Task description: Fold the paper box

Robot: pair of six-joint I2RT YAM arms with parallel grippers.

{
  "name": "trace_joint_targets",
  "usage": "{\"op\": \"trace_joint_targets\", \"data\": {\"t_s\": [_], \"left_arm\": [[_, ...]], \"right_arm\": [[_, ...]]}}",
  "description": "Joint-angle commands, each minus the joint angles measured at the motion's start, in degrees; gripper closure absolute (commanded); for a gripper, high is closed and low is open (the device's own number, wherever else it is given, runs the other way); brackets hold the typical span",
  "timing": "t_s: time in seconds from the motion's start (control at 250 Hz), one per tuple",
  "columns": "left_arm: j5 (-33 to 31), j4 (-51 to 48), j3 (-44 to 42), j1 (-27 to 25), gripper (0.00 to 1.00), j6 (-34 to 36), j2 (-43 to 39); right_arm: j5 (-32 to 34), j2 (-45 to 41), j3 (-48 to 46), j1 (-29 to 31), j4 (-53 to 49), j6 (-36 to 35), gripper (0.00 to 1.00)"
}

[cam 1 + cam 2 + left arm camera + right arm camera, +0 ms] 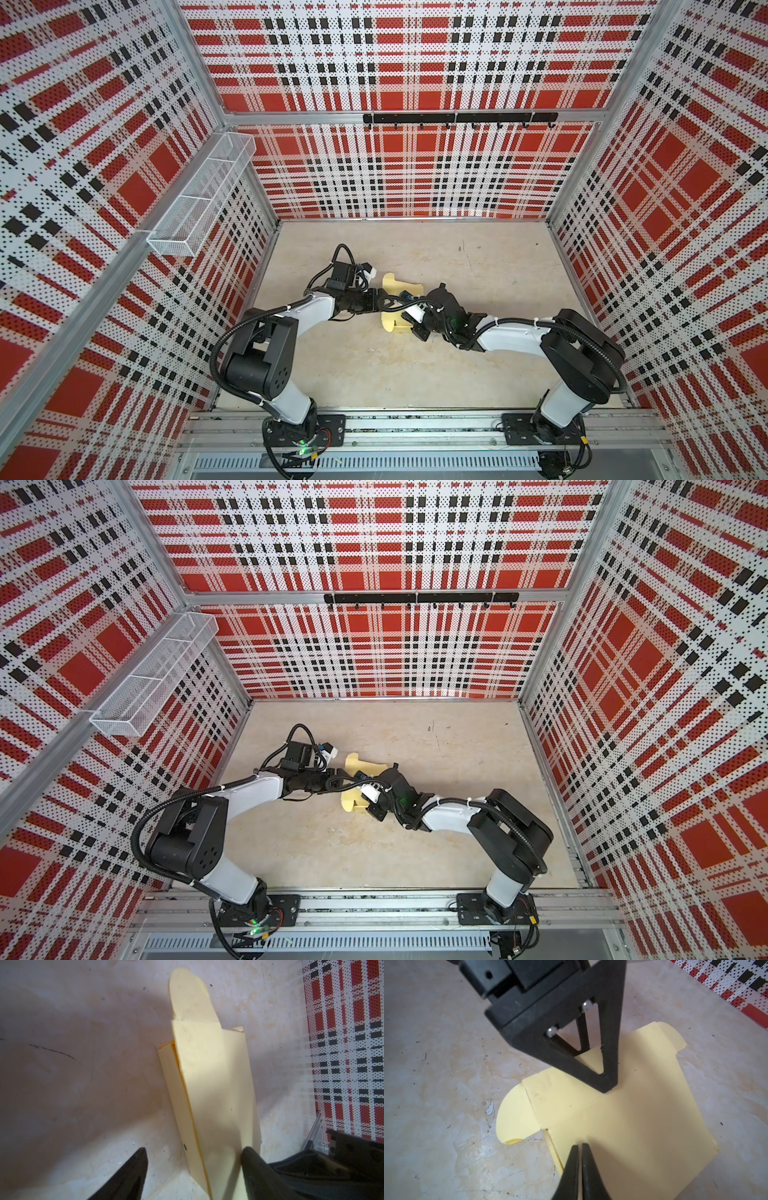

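Note:
The paper box (400, 284) is a pale yellow card lying mid-table in both top views, partly folded, with both grippers over it. In the right wrist view its panel (633, 1126) carries a rounded flap (515, 1118) at each end. My right gripper (579, 1145) is shut, its tips over the panel's face. My left gripper (196, 1151) stands open astride the raised fold of the paper box (212, 1076). One of its fingertips (608, 1087) rests on the card. From above, the left gripper (379, 302) reaches in from the left, and the box's middle is hidden.
The beige table (478, 270) is walled by plaid panels on three sides. A wire basket (199, 195) hangs on the left wall and a black hook rail (459, 118) on the back wall. The arm bases sit on a metal rail (415, 428) at the front.

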Motion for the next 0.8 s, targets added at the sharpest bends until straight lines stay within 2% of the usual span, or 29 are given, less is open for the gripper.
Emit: {"op": "trace_joint_targets", "data": {"t_s": [0.0, 0.112, 0.288, 0.472, 0.58, 0.796], "left_arm": [[-1.21, 0.73, 0.54, -0.29, 0.25, 0.37, 0.06], [-2.82, -1.41, 1.66, -0.56, 0.24, 1.74, -1.16], [-9.29, -2.32, -0.15, -1.18, 0.15, 6.85, -6.72], [-14.11, -5.72, 1.65, 0.90, 0.14, 11.89, -9.58], [-14.11, -6.48, 4.25, 1.37, 0.16, 14.45, -8.68], [-14.02, -15.07, 15.83, -1.17, 0.21, 21.59, -2.61]], "right_arm": [[-0.87, 1.49, 0.85, 0.05, 0.39, -0.01, 0.91], [-1.34, 3.05, 1.70, -0.15, -1.91, 0.14, 0.91], [-1.62, 4.68, 0.39, -0.47, -1.49, -0.17, 0.91], [-1.44, 3.52, -1.30, -1.45, -1.82, 0.18, 0.91], [-1.26, 3.02, -2.43, -2.47, -1.54, 0.19, 0.91], [-1.25, 1.05, -4.45, -2.93, -1.68, 0.05, 0.91]]}}
